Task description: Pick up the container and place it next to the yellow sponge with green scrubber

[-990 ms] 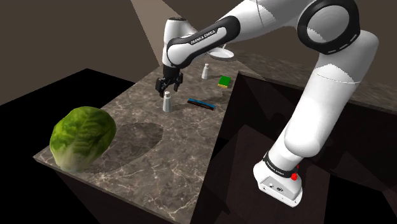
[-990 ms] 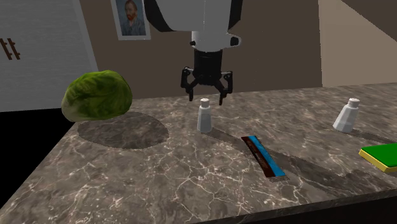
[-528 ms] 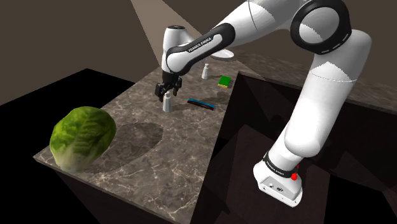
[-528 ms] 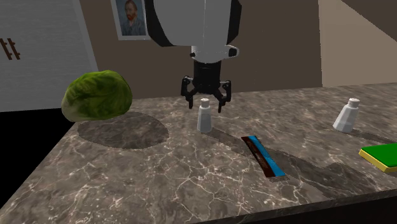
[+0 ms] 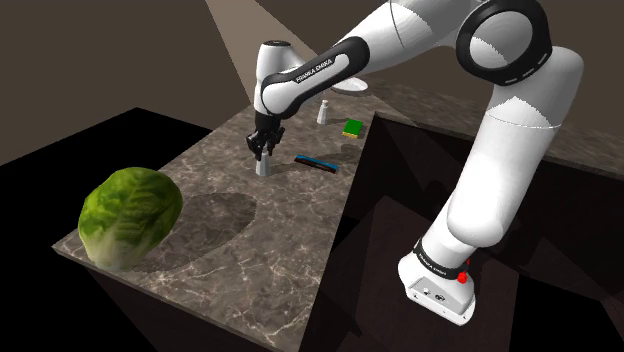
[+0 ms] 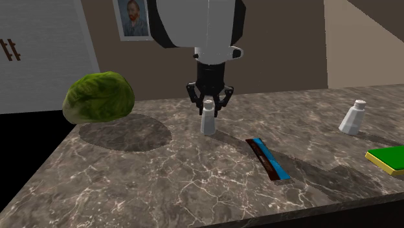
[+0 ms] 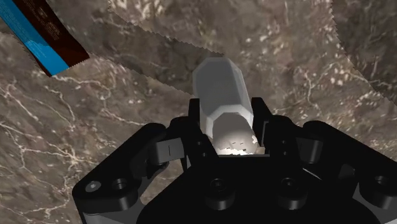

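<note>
The container is a small white shaker with a grey cap, standing upright on the marble counter. My black gripper comes down over its top and is shut on it. From the front, the gripper clasps the cap of the container. In the wrist view the container sits clamped between my fingers. The yellow sponge with a green top lies further back by the counter's edge, and the sponge is at the second exterior view's far right.
A second white shaker stands near the sponge. A blue and brown bar lies between the container and the sponge. A big green lettuce takes up the near corner. A white plate is at the back.
The gripper came down over the container's top and its fingers went from wide apart to closed on the cap. The container has not moved.
</note>
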Tool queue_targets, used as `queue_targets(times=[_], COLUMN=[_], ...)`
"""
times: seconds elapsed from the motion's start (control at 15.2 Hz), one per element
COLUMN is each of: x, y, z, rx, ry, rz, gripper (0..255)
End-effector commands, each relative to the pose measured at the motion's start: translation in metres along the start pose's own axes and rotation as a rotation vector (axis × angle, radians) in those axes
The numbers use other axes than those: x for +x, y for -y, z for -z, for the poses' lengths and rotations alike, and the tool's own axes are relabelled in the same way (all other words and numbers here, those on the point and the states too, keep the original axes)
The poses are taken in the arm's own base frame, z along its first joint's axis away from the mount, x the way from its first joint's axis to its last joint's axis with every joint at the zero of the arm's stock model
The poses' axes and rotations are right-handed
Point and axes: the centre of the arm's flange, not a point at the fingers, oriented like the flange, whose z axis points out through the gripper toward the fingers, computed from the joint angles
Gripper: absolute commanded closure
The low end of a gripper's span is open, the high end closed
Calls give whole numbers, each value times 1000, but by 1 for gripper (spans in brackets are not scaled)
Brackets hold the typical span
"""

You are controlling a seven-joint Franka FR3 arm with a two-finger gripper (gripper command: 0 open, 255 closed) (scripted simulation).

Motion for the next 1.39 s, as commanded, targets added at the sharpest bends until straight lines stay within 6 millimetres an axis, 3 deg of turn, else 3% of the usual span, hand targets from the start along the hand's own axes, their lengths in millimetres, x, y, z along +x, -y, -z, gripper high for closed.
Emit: queue_targets(times=[0.0, 0.4, 1.32], x=[0, 0, 6], y=[0, 0, 3], z=[0, 0, 73], rx=[0, 0, 0], ry=[0, 0, 0], rz=[0, 0, 0], gripper=[255, 255, 255])
